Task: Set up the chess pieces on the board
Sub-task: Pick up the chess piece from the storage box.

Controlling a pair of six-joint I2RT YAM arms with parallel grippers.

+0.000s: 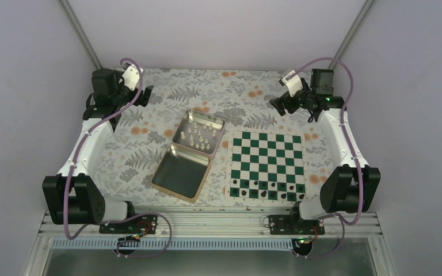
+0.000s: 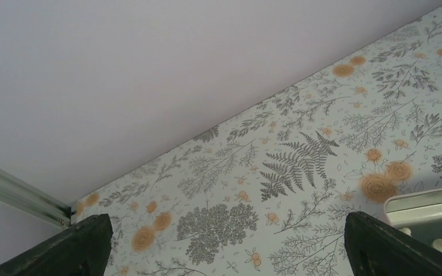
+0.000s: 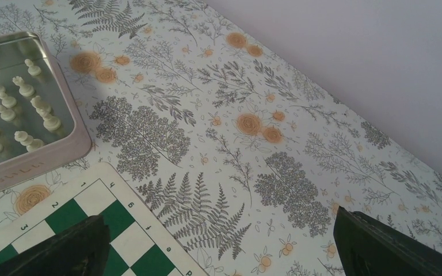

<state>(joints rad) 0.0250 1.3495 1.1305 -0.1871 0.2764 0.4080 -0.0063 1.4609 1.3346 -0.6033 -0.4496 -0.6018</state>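
Left gripper point(image 2: 225, 230) and right gripper point(image 3: 218, 230) are hanging wide open; the right should be closing low on one white piece point(image 3: 24, 87) in the tin point(image 3: 63, 154).

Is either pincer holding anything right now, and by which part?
Nothing is held: the left pincer and right pincer are both open and empty.

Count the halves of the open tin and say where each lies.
2. The far half holds the white chess pieces; the near half is empty. Both lie left of the board.
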